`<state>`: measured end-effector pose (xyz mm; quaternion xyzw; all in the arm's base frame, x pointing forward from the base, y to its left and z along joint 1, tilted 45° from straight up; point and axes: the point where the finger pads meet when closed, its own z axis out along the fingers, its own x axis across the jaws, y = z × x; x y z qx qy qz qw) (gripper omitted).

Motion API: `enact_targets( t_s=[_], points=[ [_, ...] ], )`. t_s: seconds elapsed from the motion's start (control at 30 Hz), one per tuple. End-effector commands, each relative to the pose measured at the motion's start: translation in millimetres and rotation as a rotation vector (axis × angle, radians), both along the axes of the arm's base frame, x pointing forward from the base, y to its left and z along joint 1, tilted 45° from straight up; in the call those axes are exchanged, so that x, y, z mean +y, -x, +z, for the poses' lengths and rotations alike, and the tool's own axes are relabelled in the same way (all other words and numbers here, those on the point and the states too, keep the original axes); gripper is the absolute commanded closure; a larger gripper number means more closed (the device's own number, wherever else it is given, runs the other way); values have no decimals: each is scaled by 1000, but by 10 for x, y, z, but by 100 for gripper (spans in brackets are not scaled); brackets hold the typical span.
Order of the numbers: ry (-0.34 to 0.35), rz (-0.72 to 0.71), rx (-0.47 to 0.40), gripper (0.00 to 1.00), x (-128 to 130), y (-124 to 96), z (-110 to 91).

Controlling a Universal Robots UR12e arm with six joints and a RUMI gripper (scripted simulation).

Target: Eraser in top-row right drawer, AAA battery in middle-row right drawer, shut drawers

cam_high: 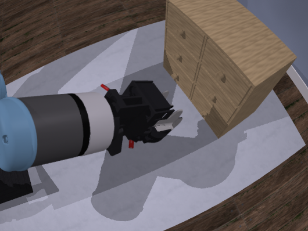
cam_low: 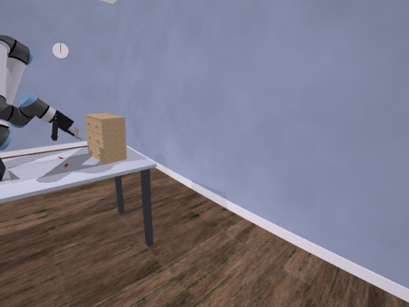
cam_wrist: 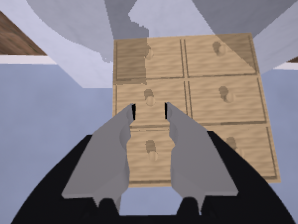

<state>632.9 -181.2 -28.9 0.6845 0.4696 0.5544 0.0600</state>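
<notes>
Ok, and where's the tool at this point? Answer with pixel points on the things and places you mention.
In the top view, the tool [cam_high: 174, 104] [cam_low: 79, 137] [cam_wrist: 150, 104] is left of the wooden chest [cam_high: 232, 43] [cam_low: 113, 139] [cam_wrist: 205, 102], pointing at its drawer fronts; the exterior view shows it above the table [cam_high: 261, 139] [cam_low: 136, 159] [cam_wrist: 75, 55].

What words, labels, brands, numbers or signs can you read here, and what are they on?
None can be read with certainty.
Red cylinders on the table and: any print is too small to read.
Wall clock: one dark upright line shows, but no numerals can be made out.
Wooden chest and robot arm: no lettering visible.
</notes>
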Motion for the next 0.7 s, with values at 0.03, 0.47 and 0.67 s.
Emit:
enact_targets(
  t_s=[0.03,0.47,0.67],
  points=[
    [2,-33,-25,80,16,-34,-19],
    [-1,-67,-60,80,48,-77,-47],
    [-1,-80,-72,80,52,-98,-59]
  ],
)
